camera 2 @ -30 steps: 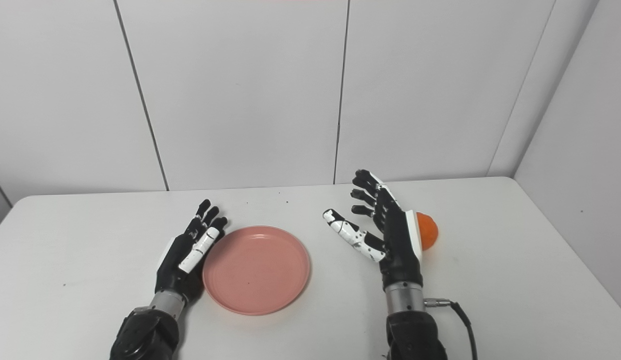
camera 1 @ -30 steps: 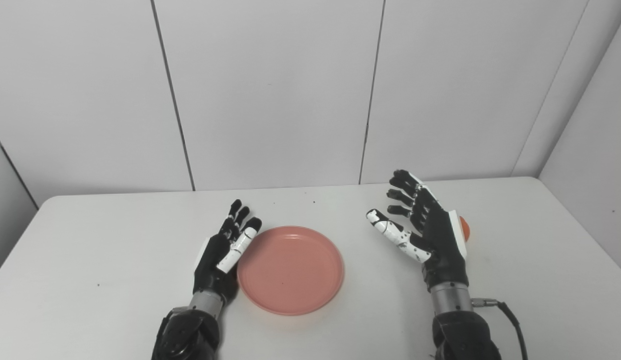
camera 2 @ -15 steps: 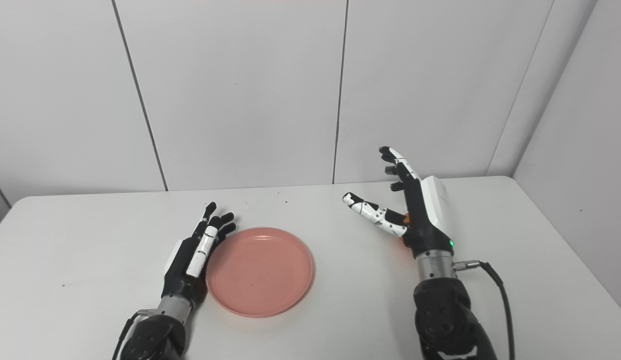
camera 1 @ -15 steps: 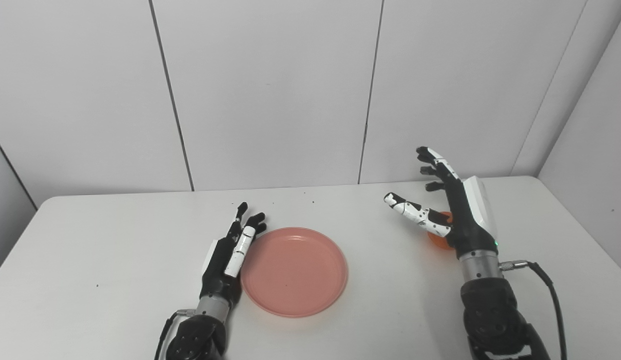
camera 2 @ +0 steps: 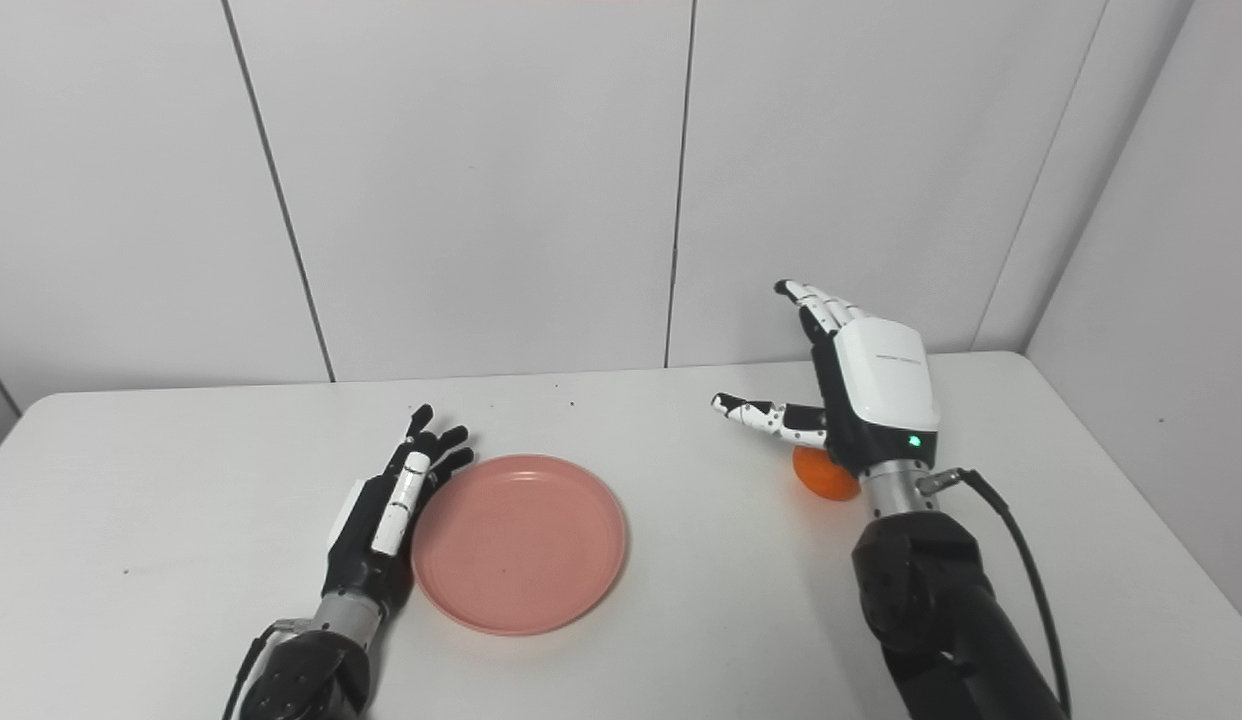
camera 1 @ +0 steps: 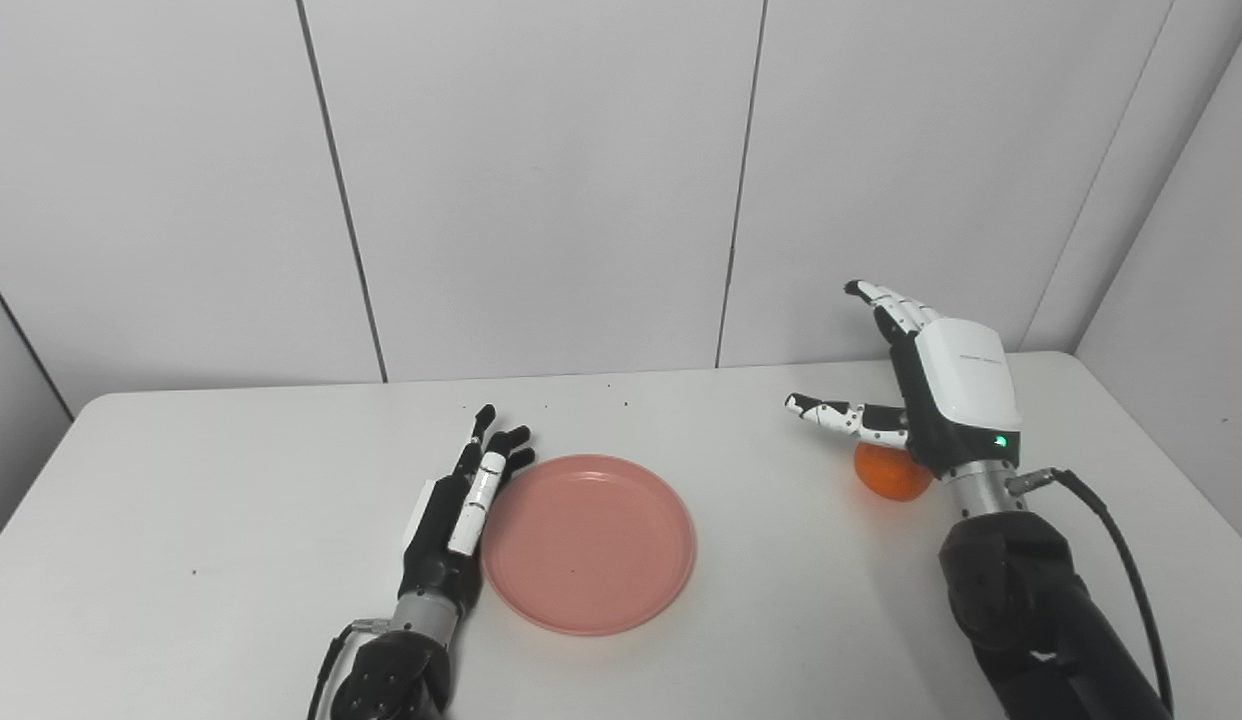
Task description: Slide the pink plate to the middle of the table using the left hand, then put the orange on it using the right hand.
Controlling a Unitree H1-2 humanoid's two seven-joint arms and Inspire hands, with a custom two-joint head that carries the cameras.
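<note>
orange point(camera 1: 889, 479) half hidden under spread right hand point(camera 1: 946, 393), touch unclear

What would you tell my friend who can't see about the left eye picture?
A robot's right hand hovers open, palm down, over an orange sitting on a white table. Its left hand lies open against the left edge of a pink plate, which is empty.

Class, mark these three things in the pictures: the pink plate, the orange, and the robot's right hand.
pink plate point(camera 1: 589, 545), left eye view, on its flat inner base.
orange point(camera 1: 889, 478), left eye view, on its visible lower half.
right hand point(camera 2: 879, 385), right eye view, on the white back cover.
</note>
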